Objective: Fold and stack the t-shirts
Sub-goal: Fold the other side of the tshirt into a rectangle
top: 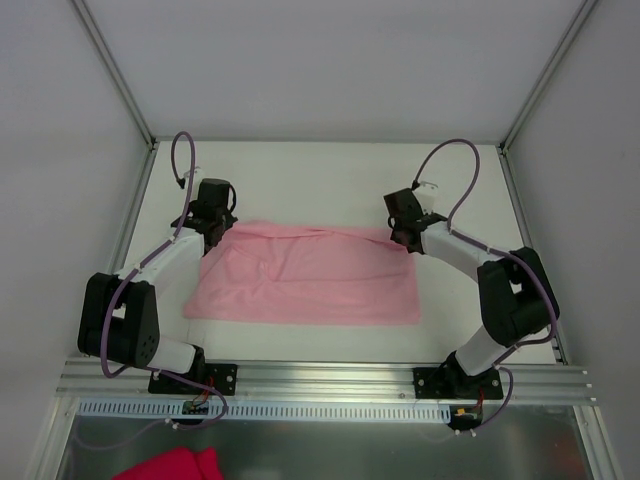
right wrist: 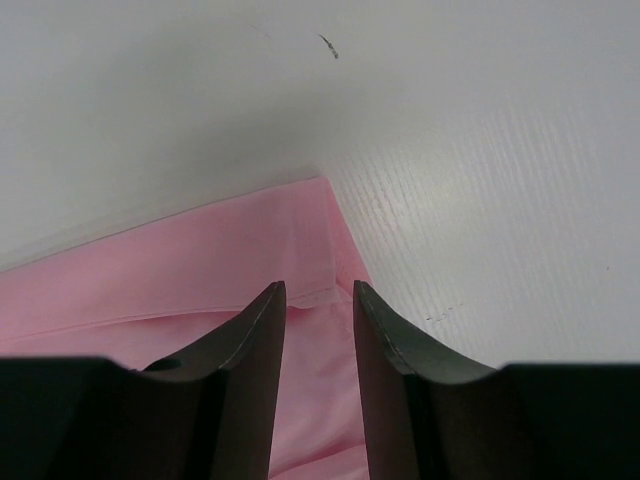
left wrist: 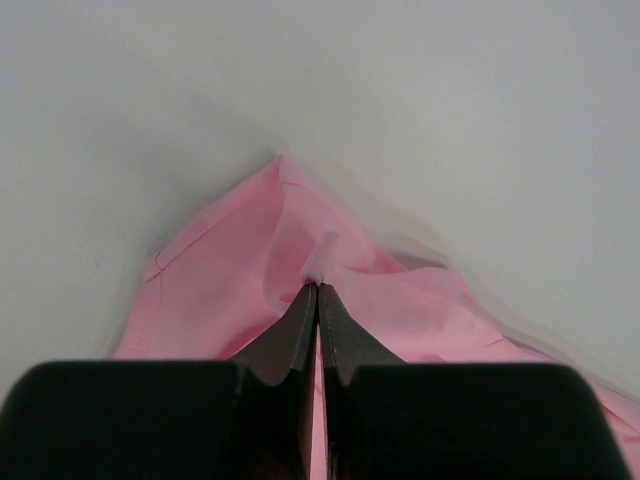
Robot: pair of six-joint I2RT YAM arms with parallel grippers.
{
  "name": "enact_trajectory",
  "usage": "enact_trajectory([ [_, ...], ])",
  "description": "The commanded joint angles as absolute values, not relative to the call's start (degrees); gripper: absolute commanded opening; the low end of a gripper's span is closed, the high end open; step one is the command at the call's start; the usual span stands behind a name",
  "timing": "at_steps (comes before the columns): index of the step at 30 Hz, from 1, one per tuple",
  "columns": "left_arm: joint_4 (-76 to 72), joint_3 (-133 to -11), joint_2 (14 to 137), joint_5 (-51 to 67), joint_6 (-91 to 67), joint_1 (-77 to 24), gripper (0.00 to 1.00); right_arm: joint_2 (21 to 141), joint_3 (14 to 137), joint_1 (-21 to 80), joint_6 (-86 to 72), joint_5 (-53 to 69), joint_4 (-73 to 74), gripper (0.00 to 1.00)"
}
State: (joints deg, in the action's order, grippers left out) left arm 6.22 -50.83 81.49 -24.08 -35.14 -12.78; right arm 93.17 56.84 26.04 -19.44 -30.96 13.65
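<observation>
Left gripper (left wrist: 318, 292): jaws pressed together on a raised pinch of the t-shirt (top: 310, 285) at its upper-left corner, holding that corner ready to carry over in a fold.
Right gripper (right wrist: 318, 292): jaws apart above the hemmed upper-right corner, clamping nothing; probably placed to mirror the left.
T-shirt: spread across the middle of the top view, wrinkled towards the upper left, spanning both grippers.
Table (top: 300, 170): white surface bearing the cloth.

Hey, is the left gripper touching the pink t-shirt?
Touching. The left wrist view shows the left gripper shut, a fold of the pink t-shirt pinched between its fingertips.
</observation>
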Motion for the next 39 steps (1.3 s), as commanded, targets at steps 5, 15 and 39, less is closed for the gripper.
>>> enact_trajectory([
  [5,4.13,-50.80,80.25,-23.64,-34.19,-13.27,0.00,92.54,58.80,25.23,-20.30,-30.85,13.71,0.37],
  [15,4.13,-50.71,80.07,-24.17,-34.10,-13.27,0.00,95.36,57.57,24.26,-21.18,-29.79,11.69,0.36],
  [39,3.87,-50.36,79.98,-24.52,-33.93,-13.71,0.00,98.96,57.04,21.88,-21.27,-25.31,8.96,0.01],
])
